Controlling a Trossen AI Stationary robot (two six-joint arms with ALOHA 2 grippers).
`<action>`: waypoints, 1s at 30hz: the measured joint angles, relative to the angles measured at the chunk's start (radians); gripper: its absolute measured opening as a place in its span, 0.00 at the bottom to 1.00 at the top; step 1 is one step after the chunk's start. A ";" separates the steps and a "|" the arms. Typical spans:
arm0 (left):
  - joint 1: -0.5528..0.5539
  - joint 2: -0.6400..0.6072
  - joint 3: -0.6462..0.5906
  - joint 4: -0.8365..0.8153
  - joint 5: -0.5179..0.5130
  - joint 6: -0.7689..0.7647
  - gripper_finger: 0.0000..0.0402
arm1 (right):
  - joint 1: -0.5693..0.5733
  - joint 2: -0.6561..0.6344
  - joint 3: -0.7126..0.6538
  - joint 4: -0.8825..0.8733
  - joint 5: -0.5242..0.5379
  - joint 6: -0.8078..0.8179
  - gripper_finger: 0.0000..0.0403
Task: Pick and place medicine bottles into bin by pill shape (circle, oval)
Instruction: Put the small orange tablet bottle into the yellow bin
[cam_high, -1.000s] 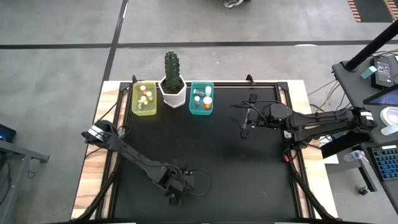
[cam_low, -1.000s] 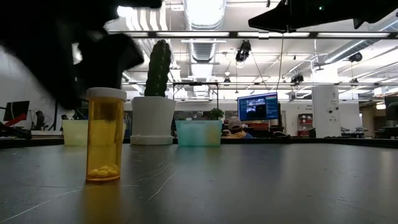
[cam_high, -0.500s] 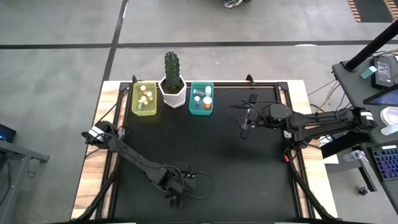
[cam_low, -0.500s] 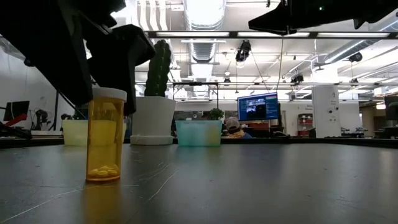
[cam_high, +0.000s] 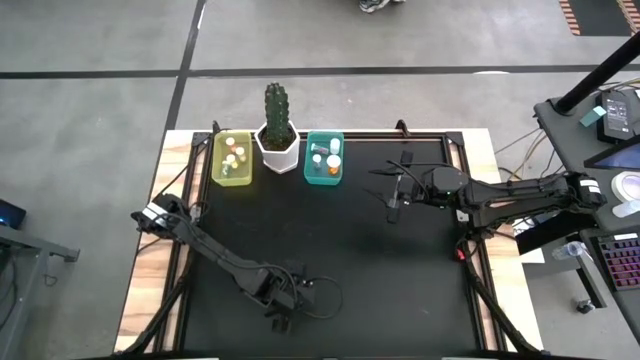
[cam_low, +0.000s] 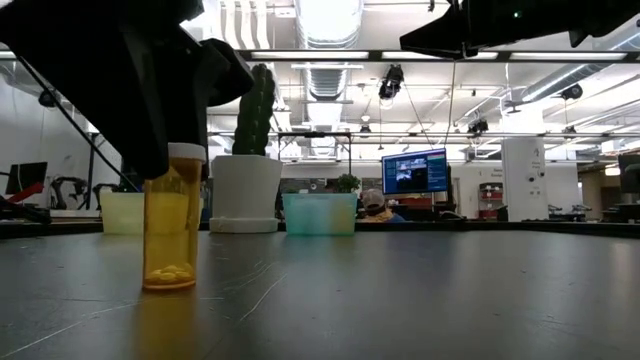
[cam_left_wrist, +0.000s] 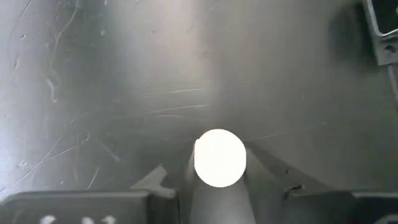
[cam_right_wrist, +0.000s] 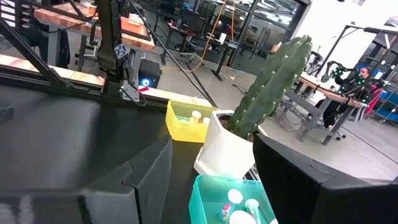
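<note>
Left tool lowered over bottle | scratched black table (lab behind)

two dark jointed arms, black cable loops, blocky dark fingers.

No text, label or number is legible — anywhere.

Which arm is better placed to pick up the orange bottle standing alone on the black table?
Left. The left gripper is lowered over the white-capped orange medicine bottle, its fingers open on either side. The right gripper hovers far off, near the teal bin.
</note>
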 joint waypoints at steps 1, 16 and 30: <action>0.002 -0.001 0.001 -0.009 0.000 0.000 0.22 | 0.000 0.000 0.000 0.000 0.000 0.000 0.54; 0.080 -0.291 -0.002 -0.406 -0.144 -0.042 0.22 | -0.002 0.000 -0.002 0.001 0.001 -0.013 0.54; 0.444 -0.710 -0.030 -0.604 -0.257 -0.084 0.23 | -0.002 0.000 -0.002 0.001 0.001 -0.013 0.54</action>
